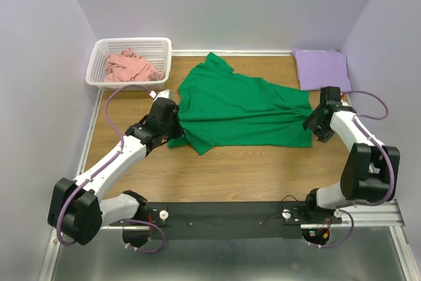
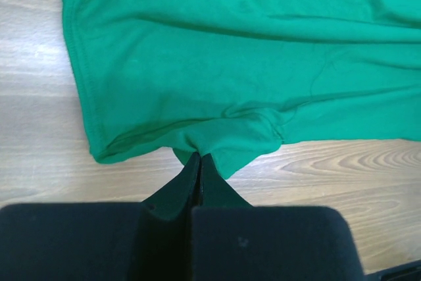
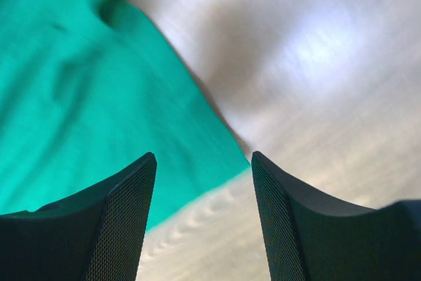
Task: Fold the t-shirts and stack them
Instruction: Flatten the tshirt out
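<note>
The bright green t-shirt (image 1: 243,106) lies spread on the wooden table, partly folded. My left gripper (image 1: 172,129) is shut on its near left sleeve edge; in the left wrist view the cloth (image 2: 217,64) bunches at my closed fingertips (image 2: 198,157). My right gripper (image 1: 314,123) is open and empty just above the shirt's near right hem corner (image 3: 223,156). The lavender t-shirt (image 1: 321,69) lies folded at the back right. The salmon pink t-shirt (image 1: 130,67) is crumpled in the basket.
A white lattice basket (image 1: 128,44) stands at the back left. Lavender walls close in the left, back and right. A black rail (image 1: 230,214) with the arm bases runs along the near edge.
</note>
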